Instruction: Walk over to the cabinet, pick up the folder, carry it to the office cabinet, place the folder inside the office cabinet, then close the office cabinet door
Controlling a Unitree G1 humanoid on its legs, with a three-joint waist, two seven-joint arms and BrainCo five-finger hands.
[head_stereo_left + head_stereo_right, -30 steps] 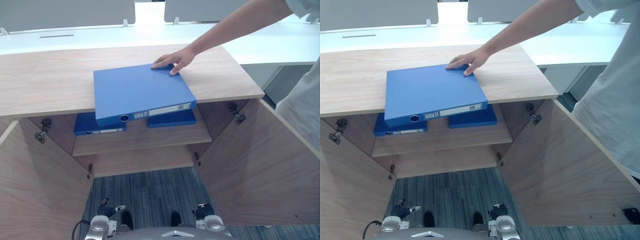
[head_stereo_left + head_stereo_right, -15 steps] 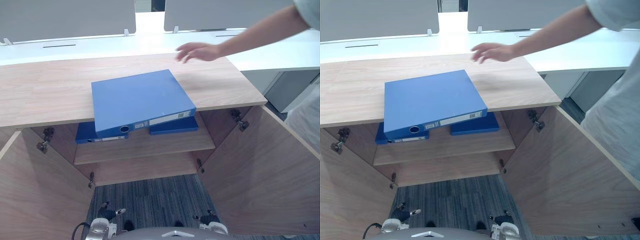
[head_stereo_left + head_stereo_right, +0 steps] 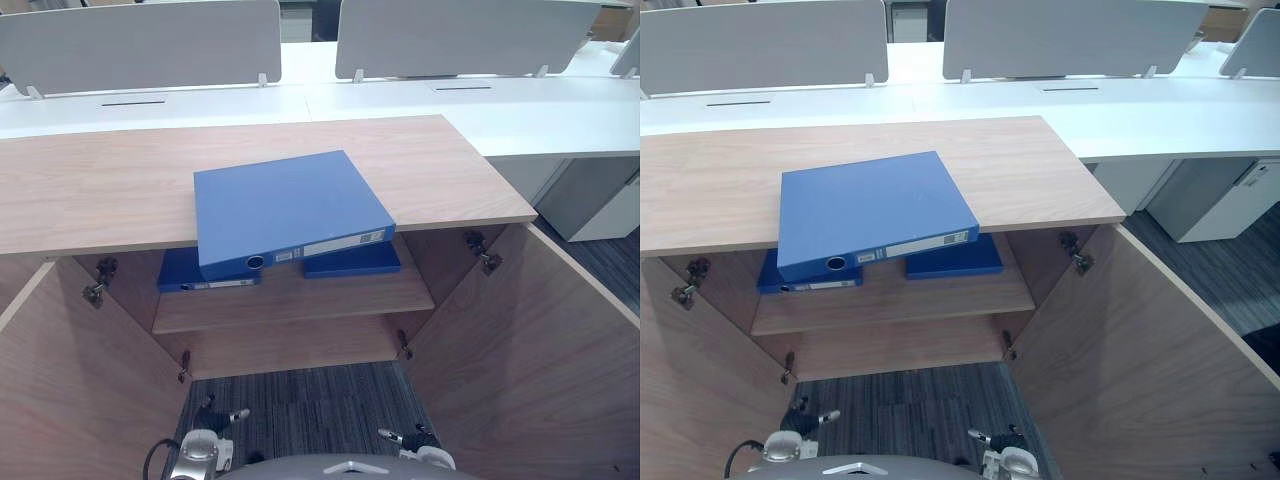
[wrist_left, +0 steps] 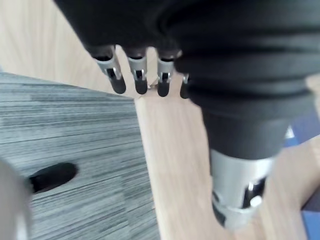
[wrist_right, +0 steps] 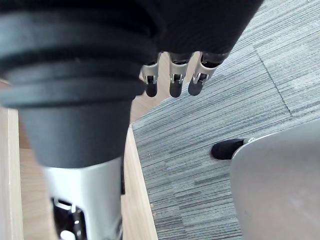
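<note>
person's arm withdrew from folder on cabinet top | i judged it stiff, light, slick; best gripped at overhanging spine edge | left hand, right hand hung slack-fingered, empty

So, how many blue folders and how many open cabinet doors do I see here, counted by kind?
Blue folders: 3 (folder on top, left shelf folder, right shelf folder)
Open cabinet doors: 2 (left door, right door)
Total: 5
</note>
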